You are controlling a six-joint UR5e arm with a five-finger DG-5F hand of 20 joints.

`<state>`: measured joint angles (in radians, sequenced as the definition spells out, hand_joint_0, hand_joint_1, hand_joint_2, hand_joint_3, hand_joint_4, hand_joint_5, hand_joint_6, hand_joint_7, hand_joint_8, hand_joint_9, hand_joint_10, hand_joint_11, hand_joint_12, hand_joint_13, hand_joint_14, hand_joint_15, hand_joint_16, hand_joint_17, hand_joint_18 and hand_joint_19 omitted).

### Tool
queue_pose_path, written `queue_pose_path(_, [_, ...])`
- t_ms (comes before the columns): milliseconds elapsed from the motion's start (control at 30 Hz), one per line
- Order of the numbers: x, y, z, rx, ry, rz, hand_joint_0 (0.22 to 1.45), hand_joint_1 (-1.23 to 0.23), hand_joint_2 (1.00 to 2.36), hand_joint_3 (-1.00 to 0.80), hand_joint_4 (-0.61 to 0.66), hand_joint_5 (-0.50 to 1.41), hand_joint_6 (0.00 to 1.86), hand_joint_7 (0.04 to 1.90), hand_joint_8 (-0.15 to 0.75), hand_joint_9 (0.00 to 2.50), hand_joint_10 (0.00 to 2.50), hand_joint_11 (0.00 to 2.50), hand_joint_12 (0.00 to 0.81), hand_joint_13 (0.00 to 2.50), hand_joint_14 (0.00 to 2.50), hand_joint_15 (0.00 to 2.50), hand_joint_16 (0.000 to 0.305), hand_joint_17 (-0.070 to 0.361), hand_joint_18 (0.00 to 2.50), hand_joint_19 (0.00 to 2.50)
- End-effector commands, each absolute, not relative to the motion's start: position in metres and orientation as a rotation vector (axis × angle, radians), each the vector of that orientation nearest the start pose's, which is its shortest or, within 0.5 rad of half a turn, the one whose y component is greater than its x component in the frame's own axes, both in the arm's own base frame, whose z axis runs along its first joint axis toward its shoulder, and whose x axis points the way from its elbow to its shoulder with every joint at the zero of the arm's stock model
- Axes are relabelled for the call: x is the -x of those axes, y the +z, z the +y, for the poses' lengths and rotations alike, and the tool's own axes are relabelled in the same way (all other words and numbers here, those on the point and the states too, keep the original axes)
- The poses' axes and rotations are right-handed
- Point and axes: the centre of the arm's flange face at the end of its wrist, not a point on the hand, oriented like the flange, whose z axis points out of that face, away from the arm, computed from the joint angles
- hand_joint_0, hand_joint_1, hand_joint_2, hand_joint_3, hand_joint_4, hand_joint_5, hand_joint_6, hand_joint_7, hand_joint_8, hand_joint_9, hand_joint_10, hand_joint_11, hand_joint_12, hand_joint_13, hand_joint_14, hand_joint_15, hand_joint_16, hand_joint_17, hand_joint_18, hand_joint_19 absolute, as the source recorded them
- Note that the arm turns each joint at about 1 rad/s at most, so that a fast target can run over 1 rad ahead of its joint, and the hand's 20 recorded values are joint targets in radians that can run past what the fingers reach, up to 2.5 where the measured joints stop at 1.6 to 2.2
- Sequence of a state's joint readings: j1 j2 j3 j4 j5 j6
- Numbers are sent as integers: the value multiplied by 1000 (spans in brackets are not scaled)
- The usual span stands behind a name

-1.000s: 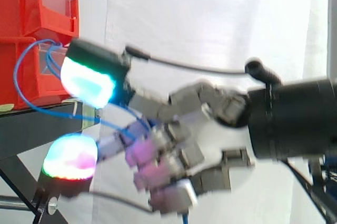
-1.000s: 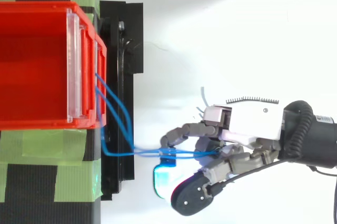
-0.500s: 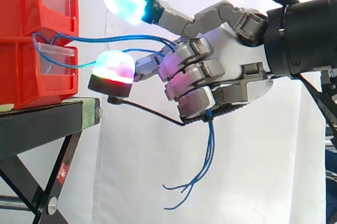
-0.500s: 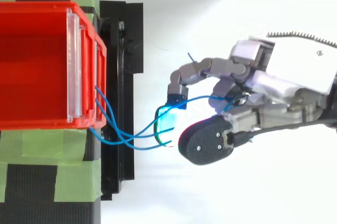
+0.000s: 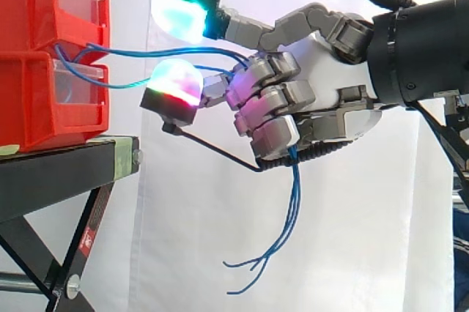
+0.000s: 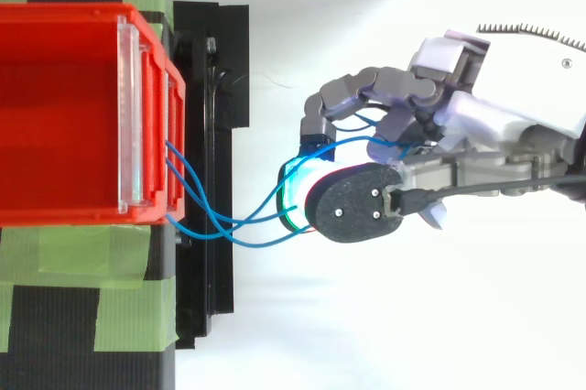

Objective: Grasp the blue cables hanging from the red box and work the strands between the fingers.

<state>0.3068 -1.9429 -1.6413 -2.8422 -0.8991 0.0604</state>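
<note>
The blue cables (image 5: 292,206) are thin, light and limp. They leave the front of the red box (image 5: 44,99), cross the open gap in slack arcs and run into my fingers (image 5: 267,99). These are clenched round the cables, with the strands threaded in among the curled ones. Below my palm the loose ends dangle free in the air before the white curtain (image 5: 366,239), splaying apart at their tips. I judge that strands like these weigh next to nothing and bend wherever they are pushed. Their smooth jackets will probably slide through a light pinch rather than resist it. The place to hold is the span between box and palm, where there is slack to roll them, not the free ends, which would simply whip away. A hard tug toward me could draw them out of the box, so the working should come from the fingers and not the arm. Two of my pads reach toward the box. The cyan-green pad (image 5: 179,15) is above the strands, and the red-and-white pad (image 5: 174,85) is level with the lower strand, though I cannot tell whether it touches. The box sits on the black counter (image 5: 66,173), whose top is taped green (image 6: 73,253).
</note>
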Motion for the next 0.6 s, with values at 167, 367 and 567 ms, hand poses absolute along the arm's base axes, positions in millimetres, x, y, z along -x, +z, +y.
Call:
queue_pose_path(167, [-604, 281, -12, -1430, 847, 1011, 903, -582, 1009, -787, 257, -14, 910, 1076, 428, 1200, 2500, 2500, 544, 1589, 2500, 1631, 63, 141, 1829, 947])
queue_pose_path(367, [-601, 283, -18, -1385, 689, 984, 888, -582, 1008, -827, 263, -19, 907, 1068, 428, 1200, 2500, 2500, 544, 1589, 2500, 1631, 63, 141, 1829, 947])
queue_pose_path(567, [-606, 287, -18, -1298, 579, 992, 877, -579, 1007, -845, 270, -16, 879, 1062, 428, 1200, 2500, 2500, 544, 1589, 2500, 1631, 63, 141, 1829, 947])
